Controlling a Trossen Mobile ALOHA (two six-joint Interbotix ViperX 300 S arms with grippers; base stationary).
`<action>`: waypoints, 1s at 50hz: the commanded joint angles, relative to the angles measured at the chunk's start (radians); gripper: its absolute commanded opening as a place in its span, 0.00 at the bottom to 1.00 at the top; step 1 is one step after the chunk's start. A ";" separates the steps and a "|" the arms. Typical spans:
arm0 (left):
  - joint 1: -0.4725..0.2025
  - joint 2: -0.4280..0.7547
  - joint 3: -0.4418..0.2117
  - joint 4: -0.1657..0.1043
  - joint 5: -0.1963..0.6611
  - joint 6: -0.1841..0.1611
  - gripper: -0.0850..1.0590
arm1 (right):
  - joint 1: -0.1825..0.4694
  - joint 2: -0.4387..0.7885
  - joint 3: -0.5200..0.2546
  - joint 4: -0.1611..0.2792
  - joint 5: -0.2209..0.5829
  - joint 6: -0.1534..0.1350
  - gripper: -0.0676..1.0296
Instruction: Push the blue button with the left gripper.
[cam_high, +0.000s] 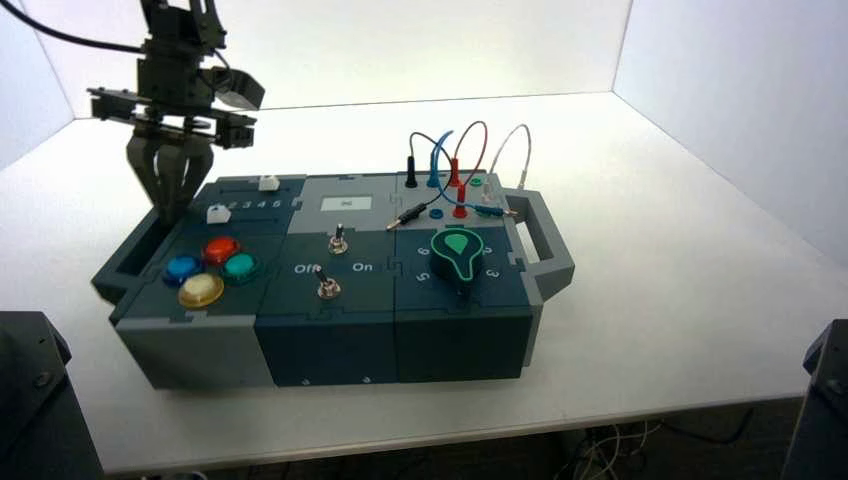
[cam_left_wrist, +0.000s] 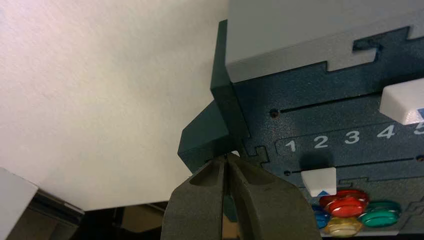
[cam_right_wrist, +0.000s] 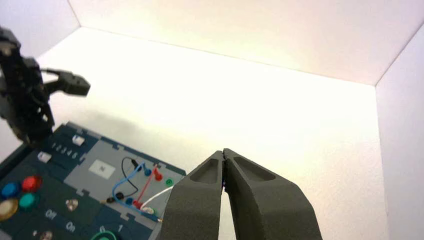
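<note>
The left pincer (cam_high: 172, 215), black with two tapering dark-grey fingers under a boxy wrist, pointed down at the dark carrying handle (cam_high: 130, 256) on the left side of the box (cam_high: 335, 345). Its fingers were closed against each other, with nothing gripped between them, and they were apart from the buttons.

The blue button (cam_high: 183, 268), a round, domed, translucent push button, sat near the box's front left corner. It was the leftmost of a tight cluster of four, with a red domed button (cam_high: 221, 250) behind and to its right, a teal-green domed button (cam_high: 241, 267) to the right and a yellowish domed button (cam_high: 201, 290) in front. Nothing was touching the blue button.

Behind the cluster were two white block-shaped sliders: the nearer one (cam_left_wrist: 320, 181) stood by the printed 2, the farther one (cam_left_wrist: 405, 101) beside the 4 and 5. Two metal toggle switches (cam_high: 338, 240) (cam_high: 328, 284) stood on the middle panels, and a black knob (cam_high: 458, 255) with a green outline was at the front right. Black, blue, red and white wires (cam_high: 478, 135) arched over the back right panel.

The box rested on a white tabletop (cam_high: 660, 300). The right pincer (cam_right_wrist: 223, 152), its fingers also closed, was idle, well apart from the left one.
</note>
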 joint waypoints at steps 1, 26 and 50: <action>0.009 0.020 -0.091 0.015 -0.035 0.006 0.05 | -0.008 0.011 -0.037 0.002 -0.003 0.002 0.04; 0.009 0.057 -0.250 0.017 -0.006 0.051 0.05 | -0.014 0.011 -0.034 0.005 0.011 0.003 0.04; 0.008 -0.103 -0.147 0.006 0.054 0.049 0.05 | -0.014 0.006 -0.037 0.005 0.012 0.003 0.04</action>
